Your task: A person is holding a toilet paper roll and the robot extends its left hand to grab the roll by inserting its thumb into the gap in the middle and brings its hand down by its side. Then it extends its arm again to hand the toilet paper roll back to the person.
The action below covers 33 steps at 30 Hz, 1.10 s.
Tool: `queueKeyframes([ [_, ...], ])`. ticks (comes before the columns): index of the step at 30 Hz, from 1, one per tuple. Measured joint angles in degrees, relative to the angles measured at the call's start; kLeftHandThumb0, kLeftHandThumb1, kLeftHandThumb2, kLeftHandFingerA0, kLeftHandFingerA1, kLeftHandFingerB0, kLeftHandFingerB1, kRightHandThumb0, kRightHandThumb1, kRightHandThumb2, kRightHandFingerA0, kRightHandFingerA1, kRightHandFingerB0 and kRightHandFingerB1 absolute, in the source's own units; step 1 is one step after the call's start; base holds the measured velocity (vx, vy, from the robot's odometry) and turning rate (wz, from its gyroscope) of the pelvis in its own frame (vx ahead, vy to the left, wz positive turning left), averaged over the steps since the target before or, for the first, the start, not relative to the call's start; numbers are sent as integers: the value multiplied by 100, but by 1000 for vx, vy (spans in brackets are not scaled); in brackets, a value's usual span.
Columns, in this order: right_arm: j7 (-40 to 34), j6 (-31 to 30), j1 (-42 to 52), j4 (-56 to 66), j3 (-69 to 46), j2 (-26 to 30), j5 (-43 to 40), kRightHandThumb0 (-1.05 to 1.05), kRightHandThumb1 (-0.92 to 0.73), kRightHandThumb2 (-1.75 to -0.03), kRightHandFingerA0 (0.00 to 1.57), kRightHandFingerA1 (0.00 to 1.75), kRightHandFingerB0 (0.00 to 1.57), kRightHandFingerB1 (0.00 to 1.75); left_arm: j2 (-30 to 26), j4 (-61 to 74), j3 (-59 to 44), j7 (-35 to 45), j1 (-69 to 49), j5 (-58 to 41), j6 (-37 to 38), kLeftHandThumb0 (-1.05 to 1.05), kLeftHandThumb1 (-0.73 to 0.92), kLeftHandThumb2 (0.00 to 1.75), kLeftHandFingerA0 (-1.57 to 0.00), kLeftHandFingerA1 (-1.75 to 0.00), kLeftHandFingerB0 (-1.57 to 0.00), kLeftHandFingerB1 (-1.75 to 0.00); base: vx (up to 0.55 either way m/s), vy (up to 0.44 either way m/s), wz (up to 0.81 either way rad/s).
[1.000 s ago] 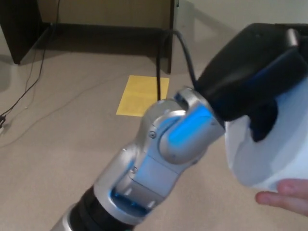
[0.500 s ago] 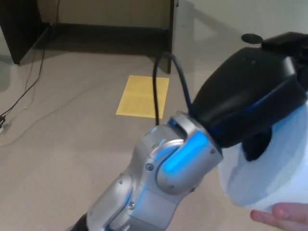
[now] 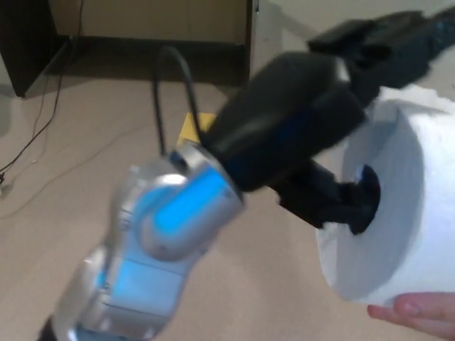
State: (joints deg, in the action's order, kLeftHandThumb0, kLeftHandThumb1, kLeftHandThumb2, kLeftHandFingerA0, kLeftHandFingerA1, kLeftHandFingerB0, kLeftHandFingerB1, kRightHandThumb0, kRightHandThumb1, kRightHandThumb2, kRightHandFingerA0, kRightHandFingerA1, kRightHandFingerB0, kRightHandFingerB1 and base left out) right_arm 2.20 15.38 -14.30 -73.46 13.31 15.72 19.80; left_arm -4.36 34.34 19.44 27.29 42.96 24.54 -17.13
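Step in hand looked like the handover to the person: left hand point(image 3: 334, 142) was at the toilet paper roll point(image 3: 405, 206), thumb point(image 3: 355, 202) tip in the core hole. The fingers point(image 3: 384, 39) reached over the roll's top edge, spread rather than clamped, so the grip didn't look closed. Roll was at picture right, off the floor point(image 3: 85, 163), propped from below by a person's hand point(image 3: 416, 312).

Next move, my read: draw the thumb out of the core, then pull the empty hand clear, leaving the roll with the person.

Arm pose: forearm extended up and right from lower left, wrist joint blurred. Right hand not visible.
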Motion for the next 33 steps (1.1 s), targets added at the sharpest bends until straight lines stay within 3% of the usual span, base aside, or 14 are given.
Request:
queueKeyframes([
  [8,0,-1,0,-3,-18,0,1,-37,-66,-60,75,57,59,44,-433,158,-1001,498,81,-755,-335,-45,34,70,-6,-29,-5,-22,0,0,0],
  [9,0,-1,0,-4,-18,0,2,-37,-66,-60,75,58,59,43,-510,176,-1197,566,81,-882,-397,-46,33,58,-9,-29,-10,-22,0,0,0],
  [11,0,0,-2,-3,-17,-1,4,-37,-66,-61,76,58,58,43,-614,204,-1507,659,76,-1083,-490,-38,31,65,-7,-29,-7,-26,0,0,0],
  [13,0,0,-1,-4,-15,-1,6,-36,-66,-60,75,57,58,43,-678,242,-1729,715,51,-1228,-556,-38,36,52,-6,-28,-7,-25,0,0,0],
  [16,0,1,9,-6,-14,-1,11,-37,-66,-60,76,61,57,43,-777,381,-2264,837,-180,-1571,-669,-39,30,71,-7,-44,0,-32,0,0,0],
  [21,0,8,55,-6,-18,0,12,-38,-67,-61,77,62,57,43,-881,545,-3202,969,-1172,-2073,-682,-47,35,62,-11,-41,-7,-24,0,0,0],
  [22,0,9,63,-5,-20,1,12,-38,-67,-61,76,61,58,43,-873,542,-3360,988,-1454,-2149,-666,-46,34,63,-5,-39,-13,-27,0,0,0],
  [23,0,9,70,-5,-20,2,12,-38,-66,-60,76,62,58,43,-864,534,-3448,1007,-1646,-2201,-652,-24,24,80,-3,-50,0,-48,0,0,0],
  [24,0,13,77,-4,-21,2,12,-38,-66,-60,76,62,58,43,-833,517,-3557,1018,-1934,-2261,-607,-24,24,80,-3,-50,0,-48,0,0,0],
  [25,0,15,78,-4,-23,2,12,-38,-67,-60,77,64,59,43,-793,444,-3643,1024,-2222,-2303,-533,-42,39,52,-21,-35,-16,-27,0,0,0],
  [28,0,18,77,-5,-29,2,11,-39,-67,-60,80,63,59,43,-681,75,-3820,1016,-2969,-2349,-284,-36,40,52,-22,-34,-20,-28,0,0,0],
  [29,0,18,78,-6,-30,4,11,-38,-66,-60,79,64,60,43,-657,-68,-3858,1010,-3183,-2350,-206,-18,27,82,-11,-52,-8,-49,0,0,0],
  [32,0,18,78,-6,-43,7,10,-38,-66,-60,79,63,61,44,-597,-640,-3961,965,-3766,-2343,55,-19,26,83,-14,-52,-11,-50,0,0,0],
  [33,0,18,78,-7,-50,7,10,-38,-66,-60,79,62,61,44,-574,-931,-4004,923,-3994,-2336,163,-40,40,61,-29,-41,-21,-34,0,0,0],
])
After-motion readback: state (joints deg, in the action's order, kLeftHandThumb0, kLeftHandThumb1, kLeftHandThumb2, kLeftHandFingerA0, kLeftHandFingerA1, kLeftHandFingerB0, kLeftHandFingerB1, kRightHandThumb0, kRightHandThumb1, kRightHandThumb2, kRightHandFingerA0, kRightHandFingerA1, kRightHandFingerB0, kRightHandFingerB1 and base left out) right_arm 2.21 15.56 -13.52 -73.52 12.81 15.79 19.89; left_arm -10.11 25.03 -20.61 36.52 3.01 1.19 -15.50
